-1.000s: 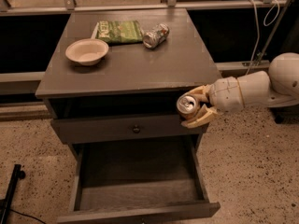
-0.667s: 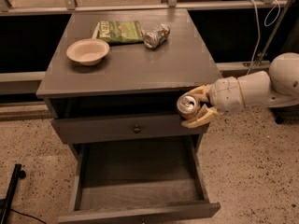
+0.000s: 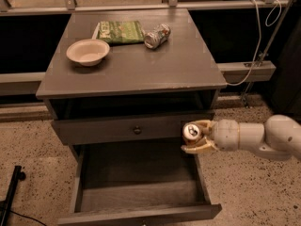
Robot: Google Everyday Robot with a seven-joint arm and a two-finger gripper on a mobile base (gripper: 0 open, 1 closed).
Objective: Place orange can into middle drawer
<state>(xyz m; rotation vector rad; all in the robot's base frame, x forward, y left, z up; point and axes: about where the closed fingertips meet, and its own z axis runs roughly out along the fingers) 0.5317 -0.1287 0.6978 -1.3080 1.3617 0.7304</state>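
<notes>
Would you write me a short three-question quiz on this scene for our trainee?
1. The tool, in front of the knobbed drawer's right end, holds: A a spoon, B the orange can, C a cup.
2. True or false: the middle drawer is pulled open.
3. Fill in: on the tabletop, the crushed can lies just right of the green ____.
Key: 1 B. 2 true. 3 bag.
</notes>
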